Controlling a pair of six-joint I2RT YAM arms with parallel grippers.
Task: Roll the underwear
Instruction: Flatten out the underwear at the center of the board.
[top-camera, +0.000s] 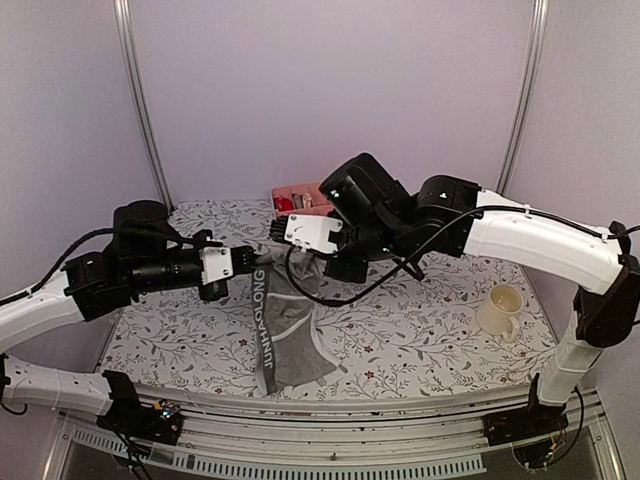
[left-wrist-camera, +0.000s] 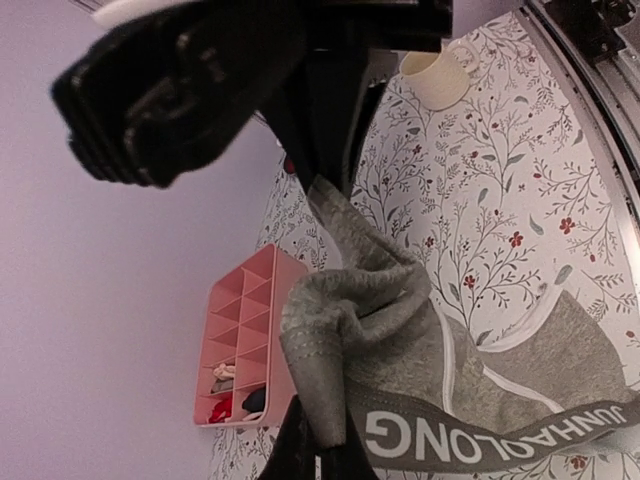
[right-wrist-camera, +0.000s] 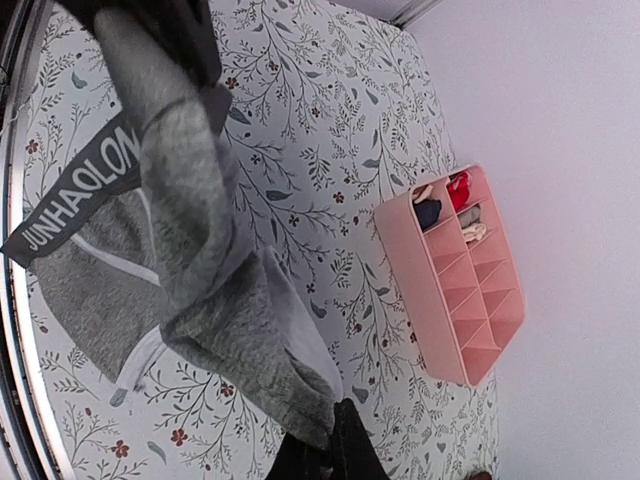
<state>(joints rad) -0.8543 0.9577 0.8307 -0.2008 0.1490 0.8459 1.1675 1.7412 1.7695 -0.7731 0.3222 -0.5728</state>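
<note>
Grey boxer-briefs, the underwear (top-camera: 290, 325), have a dark waistband with white letters. They hang lifted between my two grippers, with the lower part resting on the floral table (top-camera: 420, 330). My left gripper (top-camera: 256, 262) is shut on a grey hem of the cloth (left-wrist-camera: 330, 370), its fingertips (left-wrist-camera: 300, 450) at the bottom of the left wrist view. My right gripper (top-camera: 335, 265) is shut on another grey edge of the same garment (right-wrist-camera: 250, 340), its fingertips (right-wrist-camera: 355, 450) pinching the fabric. The waistband (left-wrist-camera: 480, 435) sags below the left grip.
A pink divided tray (top-camera: 300, 197) stands at the back of the table, with small items in some compartments (left-wrist-camera: 230, 385). A cream mug (top-camera: 500, 310) stands at the right. Purple walls enclose the table. The two arms are close together above the middle.
</note>
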